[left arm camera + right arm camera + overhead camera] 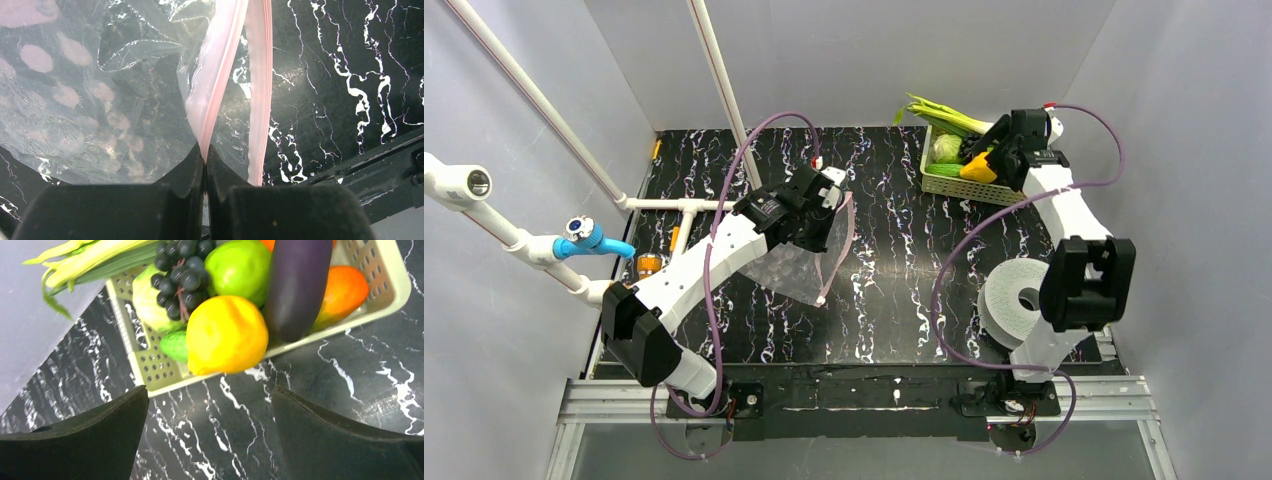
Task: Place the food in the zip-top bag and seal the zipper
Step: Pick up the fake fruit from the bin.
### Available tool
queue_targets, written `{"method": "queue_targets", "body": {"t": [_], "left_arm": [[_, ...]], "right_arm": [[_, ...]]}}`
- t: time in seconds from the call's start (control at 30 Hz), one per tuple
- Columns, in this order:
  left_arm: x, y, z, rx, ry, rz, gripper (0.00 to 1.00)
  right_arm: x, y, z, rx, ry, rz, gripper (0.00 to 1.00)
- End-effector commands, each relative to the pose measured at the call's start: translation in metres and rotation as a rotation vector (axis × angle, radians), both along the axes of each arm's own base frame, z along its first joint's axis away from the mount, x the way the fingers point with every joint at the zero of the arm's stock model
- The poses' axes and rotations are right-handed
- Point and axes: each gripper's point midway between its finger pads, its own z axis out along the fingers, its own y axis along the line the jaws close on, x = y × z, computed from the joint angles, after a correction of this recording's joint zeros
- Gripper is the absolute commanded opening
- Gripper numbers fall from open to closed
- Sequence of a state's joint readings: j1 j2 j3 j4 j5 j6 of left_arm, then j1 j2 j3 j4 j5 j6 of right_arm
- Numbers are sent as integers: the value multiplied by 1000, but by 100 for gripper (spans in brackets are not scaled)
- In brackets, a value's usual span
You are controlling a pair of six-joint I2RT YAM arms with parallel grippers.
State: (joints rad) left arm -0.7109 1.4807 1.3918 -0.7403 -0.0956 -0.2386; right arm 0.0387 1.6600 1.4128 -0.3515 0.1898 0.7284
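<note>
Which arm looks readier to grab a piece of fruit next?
Right. The right gripper is open, facing the yellow fruit in the basket; the left gripper is shut on the zip-top bag at its zipper, holding it up.

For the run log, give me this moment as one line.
left gripper: shut on bag | right gripper: open by basket | food: in basket | zipper: unsealed

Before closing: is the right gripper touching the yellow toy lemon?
Apart. Right wrist view shows a gap between the open right gripper and the yellow toy lemon.
</note>
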Motion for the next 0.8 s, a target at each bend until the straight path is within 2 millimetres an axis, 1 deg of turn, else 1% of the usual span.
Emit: {"method": "queue_targets", "body": {"t": [0.0, 0.13, 0.23, 0.33, 0.63, 0.77], "left_arm": [[-3, 7, 17, -21, -45, 9, 0], [-4, 5, 16, -27, -39, 2, 0], [-5, 3, 14, -32, -29, -5, 0], [-6, 2, 14, -36, -22, -10, 0], [-6, 1, 14, -40, -22, -11, 0], [-6, 1, 15, -39, -22, -11, 0]], "right_arm": [[22, -23, 5, -42, 34, -68, 98], [32, -25, -13, -47, 86, -73, 98], [39, -21, -21, -40, 89, -50, 98], [41, -19, -27, -22, 105, -56, 98], [49, -9, -39, 27, 111, -28, 98], [52, -8, -41, 37, 108, -25, 98]]}}
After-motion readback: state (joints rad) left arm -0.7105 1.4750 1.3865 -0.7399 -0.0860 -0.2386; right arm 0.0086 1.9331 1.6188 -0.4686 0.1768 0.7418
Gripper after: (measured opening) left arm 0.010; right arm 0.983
